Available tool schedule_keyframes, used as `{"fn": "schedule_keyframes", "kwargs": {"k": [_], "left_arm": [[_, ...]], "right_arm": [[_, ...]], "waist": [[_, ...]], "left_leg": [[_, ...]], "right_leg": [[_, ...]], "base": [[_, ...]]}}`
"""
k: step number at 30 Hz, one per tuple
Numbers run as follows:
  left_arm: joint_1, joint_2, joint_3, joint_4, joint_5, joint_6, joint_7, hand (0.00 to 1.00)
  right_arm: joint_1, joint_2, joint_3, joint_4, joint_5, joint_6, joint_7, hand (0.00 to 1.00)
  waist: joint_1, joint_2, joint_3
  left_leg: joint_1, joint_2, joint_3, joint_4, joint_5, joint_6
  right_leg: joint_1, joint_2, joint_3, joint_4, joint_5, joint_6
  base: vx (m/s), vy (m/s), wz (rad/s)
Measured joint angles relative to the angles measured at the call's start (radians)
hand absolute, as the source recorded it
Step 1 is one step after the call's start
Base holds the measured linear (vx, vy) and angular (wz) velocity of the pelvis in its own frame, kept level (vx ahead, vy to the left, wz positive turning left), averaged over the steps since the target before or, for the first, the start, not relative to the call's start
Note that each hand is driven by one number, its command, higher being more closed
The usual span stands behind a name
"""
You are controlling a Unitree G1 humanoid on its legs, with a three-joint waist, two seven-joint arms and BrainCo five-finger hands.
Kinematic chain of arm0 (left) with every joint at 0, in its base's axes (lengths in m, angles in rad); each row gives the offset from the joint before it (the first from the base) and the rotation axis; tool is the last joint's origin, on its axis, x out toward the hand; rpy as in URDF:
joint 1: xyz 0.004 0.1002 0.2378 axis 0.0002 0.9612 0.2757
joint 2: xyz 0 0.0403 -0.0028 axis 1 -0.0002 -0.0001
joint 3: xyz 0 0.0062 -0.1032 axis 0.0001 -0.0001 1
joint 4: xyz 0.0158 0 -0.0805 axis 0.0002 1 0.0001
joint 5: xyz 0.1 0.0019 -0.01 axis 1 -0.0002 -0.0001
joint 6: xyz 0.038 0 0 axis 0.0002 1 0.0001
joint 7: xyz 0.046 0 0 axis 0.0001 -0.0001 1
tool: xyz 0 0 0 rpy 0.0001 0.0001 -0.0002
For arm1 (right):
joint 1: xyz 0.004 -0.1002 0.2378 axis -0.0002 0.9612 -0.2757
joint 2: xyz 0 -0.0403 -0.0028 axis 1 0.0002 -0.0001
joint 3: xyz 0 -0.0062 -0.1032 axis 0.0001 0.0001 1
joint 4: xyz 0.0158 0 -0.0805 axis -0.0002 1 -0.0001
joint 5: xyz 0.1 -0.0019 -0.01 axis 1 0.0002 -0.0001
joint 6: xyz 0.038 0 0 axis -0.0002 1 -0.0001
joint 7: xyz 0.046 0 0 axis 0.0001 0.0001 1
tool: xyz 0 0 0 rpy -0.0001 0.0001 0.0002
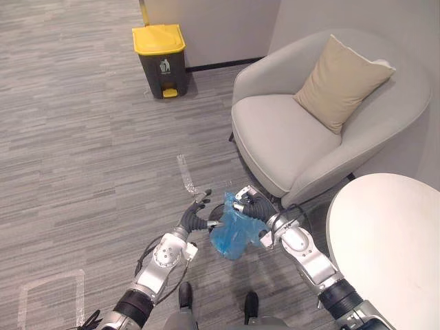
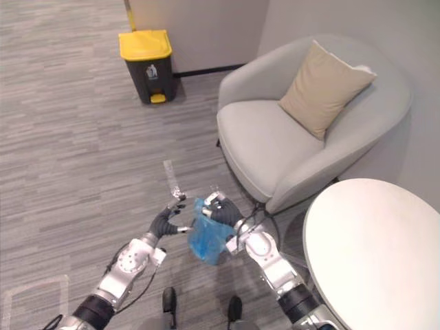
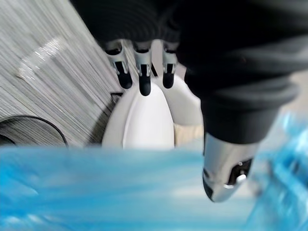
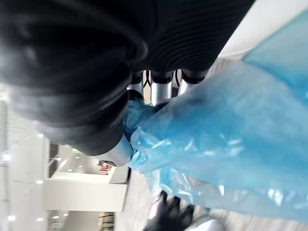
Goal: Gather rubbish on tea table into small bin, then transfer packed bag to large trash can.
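Low in the frame's centre, the right hand [image 1: 253, 206] curls its fingers round the neck of a blue rubbish bag [image 1: 232, 235] above grey carpet [image 1: 82, 172], the left hand [image 1: 195, 216] loose-fingered just beside it, the yellow-lidded trash can [image 1: 162, 58] well apart, upper left.

Translucent blue bag [image 1: 232, 235], glossy and crinkled. Dark grey bin [image 1: 163, 69] with bright yellow lid and pedal. Pale grey armchair [image 1: 282, 137], plain beige cushion [image 1: 340, 82]. Grey floor [image 1: 82, 151] streaked in fine stripes. Plain white table [image 1: 392, 240].
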Motion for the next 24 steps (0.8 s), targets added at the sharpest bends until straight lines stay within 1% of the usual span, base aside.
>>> {"fn": "schedule_keyframes", "kwargs": {"k": [1, 3, 6, 8, 13, 14, 16, 17, 19, 22, 24], "left_arm": [[-0.008, 0.004, -0.023, -0.008, 0.0, -0.002, -0.001, 0.0], [-0.016, 0.006, -0.06, -0.009, 0.003, -0.002, -0.003, 0.0], [-0.032, 0.007, -0.1, -0.008, 0.021, -0.003, -0.004, 0.0], [-0.056, 0.005, -0.134, -0.007, 0.06, -0.005, -0.003, 0.0], [-0.075, -0.021, -0.14, 0.035, 0.131, -0.021, 0.011, 0.0], [-0.084, -0.022, -0.146, 0.048, 0.14, -0.021, 0.022, 0.0], [-0.101, -0.029, -0.157, 0.08, 0.194, -0.023, 0.051, 0.0], [-0.103, -0.031, -0.158, 0.086, 0.204, -0.023, 0.056, 1.0], [-0.105, -0.041, -0.165, 0.113, 0.25, -0.025, 0.087, 1.0], [-0.109, -0.057, -0.166, 0.147, 0.296, -0.022, 0.112, 1.0], [-0.11, -0.062, -0.166, 0.158, 0.31, -0.022, 0.117, 1.0]], "right_arm": [[-0.001, 0.0, 0.008, -0.015, 0.024, 0.0, 0.008, 1.0], [-0.004, 0.0, 0.04, -0.034, 0.057, 0.0, 0.018, 1.0], [-0.023, 0.002, 0.078, -0.054, 0.105, 0.0, 0.03, 1.0], [-0.039, 0.009, 0.113, -0.072, 0.157, 0.001, 0.038, 1.0], [-0.041, 0.013, 0.152, -0.073, 0.23, 0.007, 0.044, 1.0], [-0.042, 0.014, 0.154, -0.073, 0.242, 0.011, 0.044, 1.0], [-0.051, 0.014, 0.169, -0.073, 0.297, 0.016, 0.043, 1.0], [-0.053, 0.014, 0.175, -0.073, 0.31, 0.017, 0.043, 1.0], [-0.064, 0.015, 0.195, -0.073, 0.348, 0.028, 0.042, 1.0], [-0.077, 0.02, 0.2, -0.073, 0.371, 0.033, 0.036, 1.0], [-0.077, 0.031, 0.2, -0.073, 0.381, 0.033, 0.032, 1.0]], "waist": [[-0.003, 0.0, 0.0], [-0.019, -0.001, -0.015], [-0.026, 0.001, -0.024], [-0.028, -0.001, -0.028], [-0.03, -0.001, -0.05], [-0.03, -0.001, -0.051], [-0.03, -0.002, -0.053], [-0.03, -0.003, -0.054], [-0.03, -0.005, -0.061], [-0.033, -0.005, -0.061], [-0.035, -0.006, -0.062]], "left_leg": [[0.006, 0.001, 0.0, 0.0, 0.0, 0.0], [0.009, 0.002, -0.001, -0.001, -0.001, -0.001], [0.009, 0.003, 0.001, -0.001, -0.002, -0.002], [0.009, 0.004, 0.002, -0.002, -0.002, -0.002], [0.008, 0.005, 0.003, -0.007, -0.002, -0.002], [0.008, 0.005, 0.004, -0.007, -0.002, -0.003], [0.008, 0.006, 0.008, -0.007, -0.001, -0.004], [0.008, 0.006, 0.01, -0.007, -0.001, -0.004], [0.008, 0.007, 0.023, -0.007, -0.002, -0.006], [0.008, 0.008, 0.028, -0.006, -0.002, -0.006], [0.008, 0.009, 0.031, -0.005, -0.003, -0.007]], "right_leg": [[0.004, 0.001, 0.005, -0.001, 0.002, 0.0], [0.01, 0.003, 0.007, -0.014, 0.01, -0.001], [0.012, 0.004, 0.016, -0.03, 0.025, 0.0], [0.011, 0.006, 0.023, -0.036, 0.033, 0.0], [0.011, 0.006, 0.032, -0.049, 0.047, 0.0], [0.011, 0.006, 0.033, -0.049, 0.048, 0.0], [0.009, 0.008, 0.039, -0.052, 0.053, -0.001], [0.008, 0.009, 0.041, -0.053, 0.055, -0.002], [0.007, 0.011, 0.054, -0.066, 0.064, -0.002], [0.002, 0.013, 0.061, -0.066, 0.066, -0.002], [-0.001, 0.014, 0.065, -0.065, 0.067, -0.003]], "base": [[-0.02, 0.0, -0.08], [-0.04, 0.005, -0.06], [-0.05, 0.008, -0.1], [-0.08, 0.011, -0.09], [-0.04, 0.007, -0.06], [0.0, 0.0, 0.0], [-0.02, 0.004, -0.07], [-0.01, 0.002, -0.13], [0.0, -0.001, -0.15], [0.01, 0.001, -0.08], [0.01, 0.0, -0.07]]}}
